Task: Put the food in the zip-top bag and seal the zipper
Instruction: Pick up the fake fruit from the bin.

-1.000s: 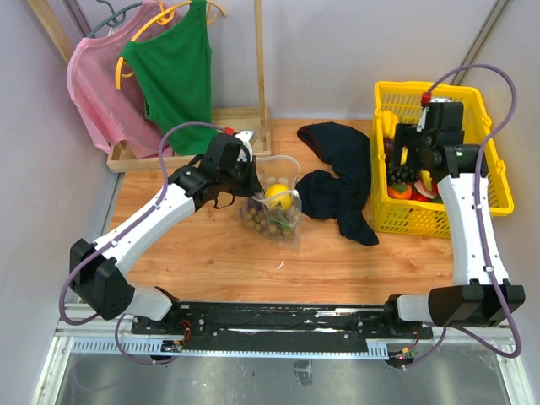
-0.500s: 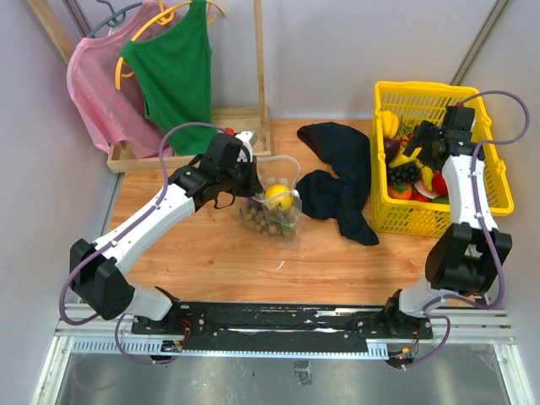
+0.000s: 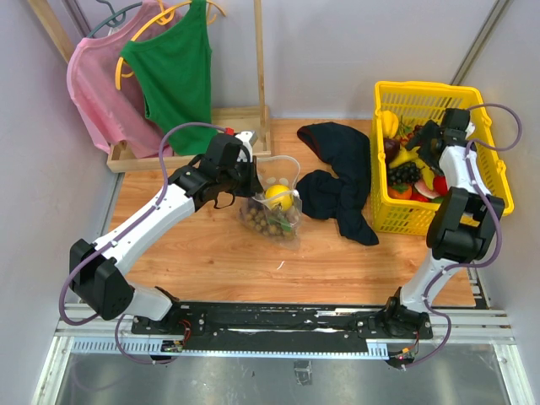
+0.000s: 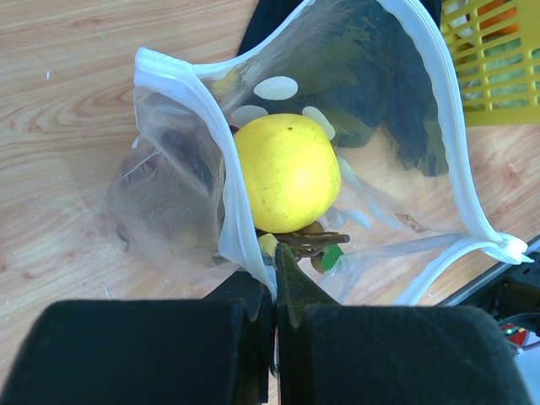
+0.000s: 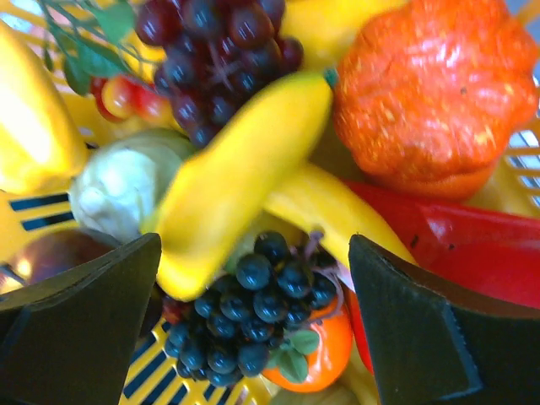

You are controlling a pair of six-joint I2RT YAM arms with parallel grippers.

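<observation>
Bag: your zip-top bag (image 3: 275, 207) is lying on the wooden table (image 3: 211, 253), between the left arm and the navy cloth (image 3: 339, 184), with its mouth gaping wide in the left wrist view.
Zipper: the white zipper (image 4: 226, 173) strip is standing unsealed, its two sides curving well apart.
Left gripper: your left gripper (image 4: 275, 263) is pinching the near side of the zipper rim, jaws pressed together on the plastic.
Contents: a lemon (image 4: 287, 173) is sitting inside the pouch on top of the longan cluster (image 4: 309, 243), whose brown stems are poking out below it.
Right gripper: your right gripper (image 5: 253, 287) is hanging over the yellow basket (image 3: 491, 201) with jaws spread wide, touching nothing.
Under the right fingers: a banana (image 5: 240, 173) is lying diagonally across the pile, and the dark grapes (image 5: 253, 316) are sitting just below it, between the two fingers.
Neighbours: an orange knobbly fruit (image 5: 430, 93) is resting beside the banana, and reddish grapes (image 5: 215, 51) are lying above it.
</observation>
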